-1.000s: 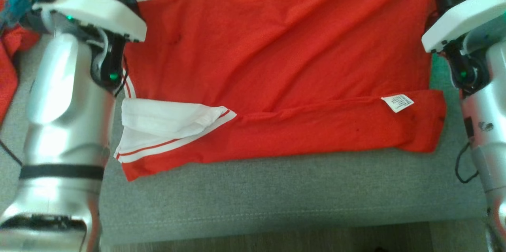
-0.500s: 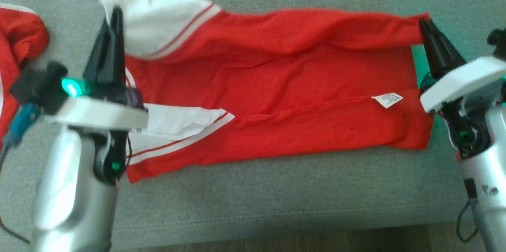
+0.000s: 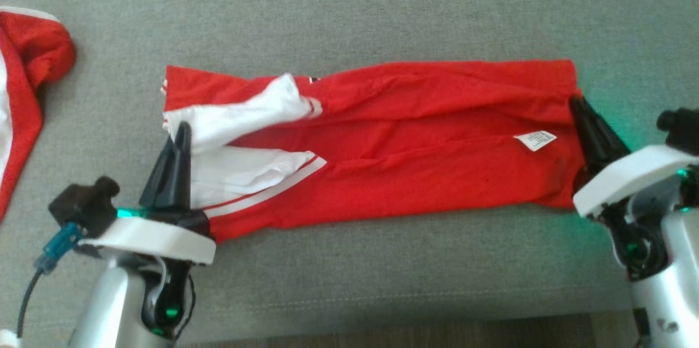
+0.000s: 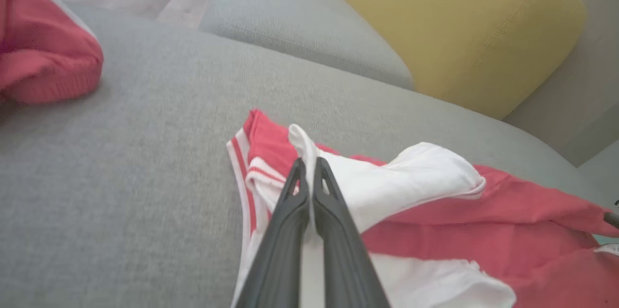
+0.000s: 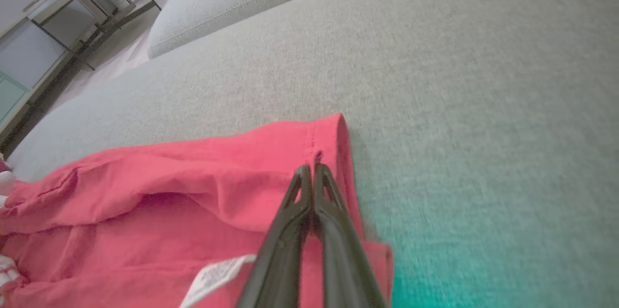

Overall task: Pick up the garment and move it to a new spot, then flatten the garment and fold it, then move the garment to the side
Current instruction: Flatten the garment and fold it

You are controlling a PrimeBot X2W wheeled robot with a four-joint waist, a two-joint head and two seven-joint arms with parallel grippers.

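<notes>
Upholstery in grey covers the wide sofa seat (image 3: 382, 9) that everything lies on; the left wrist view shows a yellow cushion (image 4: 464, 27) behind it. The garment (image 3: 415, 140), red with white sleeves and striped trim, lies across the middle of the seat as a long band folded over on itself, creased along its length. A second red garment (image 3: 33, 58) lies bunched at the seat's left edge, well apart from the first. The left gripper (image 3: 183, 129) is at the garment's left end, its fingers pressed together with a peak of white sleeve fabric pinched between the tips. The right gripper (image 3: 574, 101) is at the right end, fingers likewise together, nipping the red hem at its seam. A small white label (image 3: 535, 140) lies on the red cloth near the right gripper.
</notes>
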